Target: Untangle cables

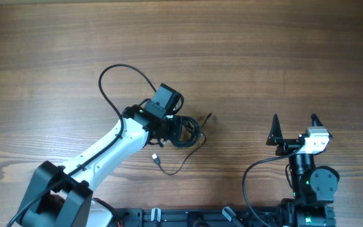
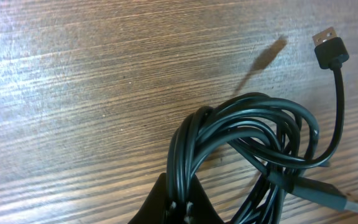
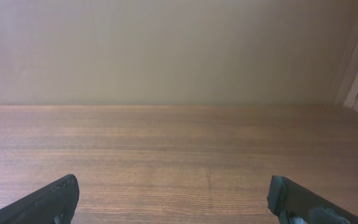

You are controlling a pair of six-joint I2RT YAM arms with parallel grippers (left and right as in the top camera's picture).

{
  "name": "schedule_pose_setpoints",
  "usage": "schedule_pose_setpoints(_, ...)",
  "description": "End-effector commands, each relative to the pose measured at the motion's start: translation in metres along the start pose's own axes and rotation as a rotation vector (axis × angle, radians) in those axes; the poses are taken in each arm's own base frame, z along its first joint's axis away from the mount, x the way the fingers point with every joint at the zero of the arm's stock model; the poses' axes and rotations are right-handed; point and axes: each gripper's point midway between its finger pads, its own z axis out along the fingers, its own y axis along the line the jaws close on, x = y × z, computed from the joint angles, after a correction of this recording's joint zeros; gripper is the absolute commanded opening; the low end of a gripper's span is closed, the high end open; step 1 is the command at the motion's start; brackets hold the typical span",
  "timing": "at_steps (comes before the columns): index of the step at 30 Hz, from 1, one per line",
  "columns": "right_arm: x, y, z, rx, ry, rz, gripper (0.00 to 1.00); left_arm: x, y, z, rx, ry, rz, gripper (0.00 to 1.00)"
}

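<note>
A tangled bundle of thin black cables hangs from my left gripper just above the wooden table near its middle. One loose end with a small plug trails toward the front, another plug end sticks out to the right. My left gripper is shut on several strands of the bundle; the left wrist view shows the coils pinched between the fingers, a USB plug raised at the top right and another plug at the lower right. My right gripper is open and empty, well to the right of the bundle.
A thicker black cable attached to the left arm loops behind the wrist camera. The right arm's own cable curves near its base. The right wrist view shows bare tabletop and a beige wall.
</note>
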Motion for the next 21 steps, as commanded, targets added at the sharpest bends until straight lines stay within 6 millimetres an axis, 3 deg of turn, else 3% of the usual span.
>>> schedule_pose_setpoints(1, -0.003, 0.001, -0.001, -0.009, -0.015, -0.010, 1.00, -0.010, -0.005, -0.013, 0.008, -0.055, 0.216, 0.04)
schedule_pose_setpoints(2, -0.003, 0.001, -0.001, -0.009, -0.015, -0.010, 1.00, -0.011, -0.005, -0.016, 0.008, -0.063, 0.274, 0.04)
schedule_pose_setpoints(4, -0.003, 0.001, -0.001, -0.009, -0.015, -0.010, 1.00, -0.011, -0.006, -0.017, 0.006, -0.069, 0.389, 0.21)
schedule_pose_setpoints(5, -0.003, 0.001, -0.001, -0.009, -0.015, -0.010, 1.00, -0.011, -0.006, -0.017, 0.004, -0.068, 0.436, 0.43)
schedule_pose_setpoints(6, -0.003, 0.001, -0.001, -0.009, -0.015, -0.010, 1.00, -0.011, -0.005, -0.016, 0.001, -0.065, 0.479, 0.52)
schedule_pose_setpoints(8, -0.003, 0.001, -0.001, -0.009, -0.015, -0.010, 1.00, -0.014, 0.001, -0.016, -0.040, -0.073, 0.513, 0.98)
schedule_pose_setpoints(11, -0.003, 0.001, -0.001, -0.009, -0.015, -0.010, 1.00, -0.027, 0.018, -0.018, -0.151, -0.119, 0.392, 1.00)
schedule_pose_setpoints(15, -0.003, 0.001, -0.001, -0.009, -0.015, -0.010, 1.00, -0.033, 0.026, -0.020, -0.129, -0.172, -0.131, 1.00)
schedule_pose_setpoints(17, -0.003, 0.001, -0.001, -0.009, -0.015, -0.010, 1.00, -0.023, 0.011, -0.017, -0.029, -0.116, -0.311, 1.00)
schedule_pose_setpoints(21, -0.003, 0.001, -0.001, -0.010, -0.015, 0.041, 1.00, -0.005, -0.028, -0.018, 0.183, 0.024, -0.363, 1.00)
